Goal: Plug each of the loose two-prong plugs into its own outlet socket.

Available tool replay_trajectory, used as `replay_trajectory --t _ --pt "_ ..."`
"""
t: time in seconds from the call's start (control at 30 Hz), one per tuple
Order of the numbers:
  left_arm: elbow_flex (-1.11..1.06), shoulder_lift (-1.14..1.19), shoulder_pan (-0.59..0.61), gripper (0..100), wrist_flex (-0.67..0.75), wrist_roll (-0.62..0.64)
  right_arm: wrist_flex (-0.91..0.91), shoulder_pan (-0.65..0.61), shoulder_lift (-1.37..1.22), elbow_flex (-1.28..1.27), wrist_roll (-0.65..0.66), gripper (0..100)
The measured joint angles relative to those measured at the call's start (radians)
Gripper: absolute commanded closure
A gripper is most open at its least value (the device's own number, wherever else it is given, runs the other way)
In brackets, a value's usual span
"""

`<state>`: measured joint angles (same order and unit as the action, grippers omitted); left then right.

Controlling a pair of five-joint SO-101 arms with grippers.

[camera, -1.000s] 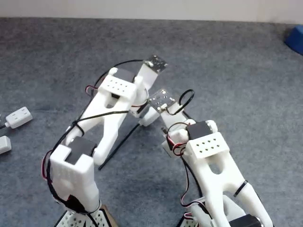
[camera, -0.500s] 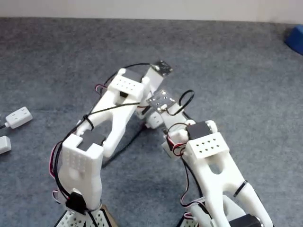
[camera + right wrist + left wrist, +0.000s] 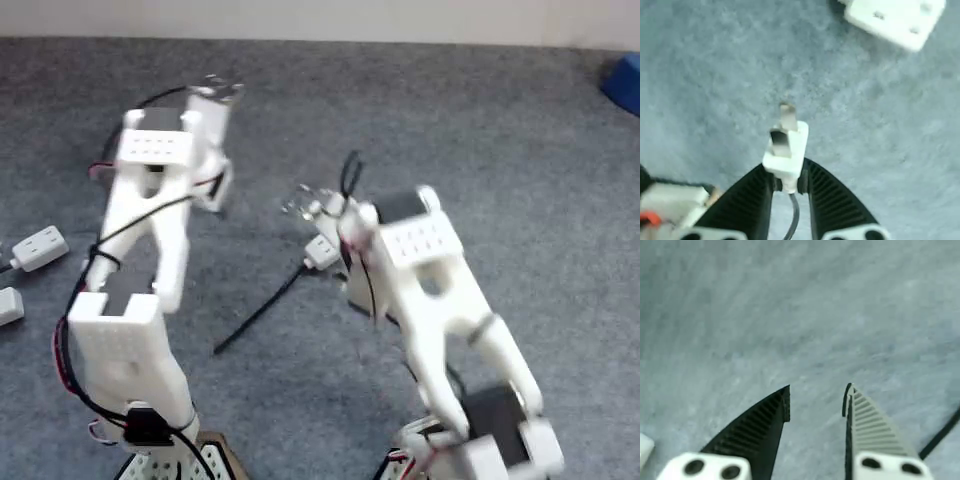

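My right gripper (image 3: pixel 789 182) is shut on a white two-prong plug (image 3: pixel 785 147), whose prongs point away from the wrist over the grey carpet. A white outlet socket (image 3: pixel 895 17) lies a short way beyond the plug, off to one side. In the high view the plug (image 3: pixel 322 252) sits under the front of the right arm, and the socket's black cable (image 3: pixel 255 315) trails toward the front left. My left gripper (image 3: pixel 815 400) hangs open above bare carpet with nothing between its fingers. The left arm (image 3: pixel 150 170) stands over the left part of the table.
A white outlet block (image 3: pixel 40 247) and a second white piece (image 3: pixel 8 305) lie at the far left edge. A blue object (image 3: pixel 625 85) is at the back right corner. A black cable (image 3: pixel 940 435) crosses the carpet near the left gripper.
The left arm has swung away from the centre to the left. The right arm has risen slightly with the plug.
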<state>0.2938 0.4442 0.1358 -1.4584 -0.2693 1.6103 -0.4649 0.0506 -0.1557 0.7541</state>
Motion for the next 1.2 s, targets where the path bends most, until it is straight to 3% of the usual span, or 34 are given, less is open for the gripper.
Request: replay_trajectory --t 0.2,0.3,0.43,0.53,0.67,0.77,1.0,1.2 --pt "-0.107 0.000 0.101 80 0.020 -0.080 0.130 0.000 -0.423 0.624 0.180 99.1" --pt "-0.160 0.000 0.124 80 0.063 -0.109 0.132 0.000 -0.580 0.730 0.181 99.1" --pt "-0.175 -0.023 0.143 80 0.101 -0.117 0.133 0.000 -0.637 0.781 0.066 99.1" --pt "-0.192 -0.109 0.130 80 0.106 -0.106 0.133 0.000 -0.620 0.827 -0.101 99.0" --pt "-0.311 -0.311 0.077 80 0.138 -0.049 0.106 0.002 -0.565 0.832 -0.344 98.9" --pt "-0.502 -0.516 0.052 80 0.259 0.002 0.064 -0.005 -0.523 0.809 -0.436 98.9" --pt "-1.051 -1.022 0.041 79 0.644 0.043 -0.123 -0.077 -0.371 0.468 -0.479 98.9" --pt "-1.269 -1.263 0.002 57 0.695 0.043 -0.255 -0.106 -0.098 0.123 -0.463 99.0"
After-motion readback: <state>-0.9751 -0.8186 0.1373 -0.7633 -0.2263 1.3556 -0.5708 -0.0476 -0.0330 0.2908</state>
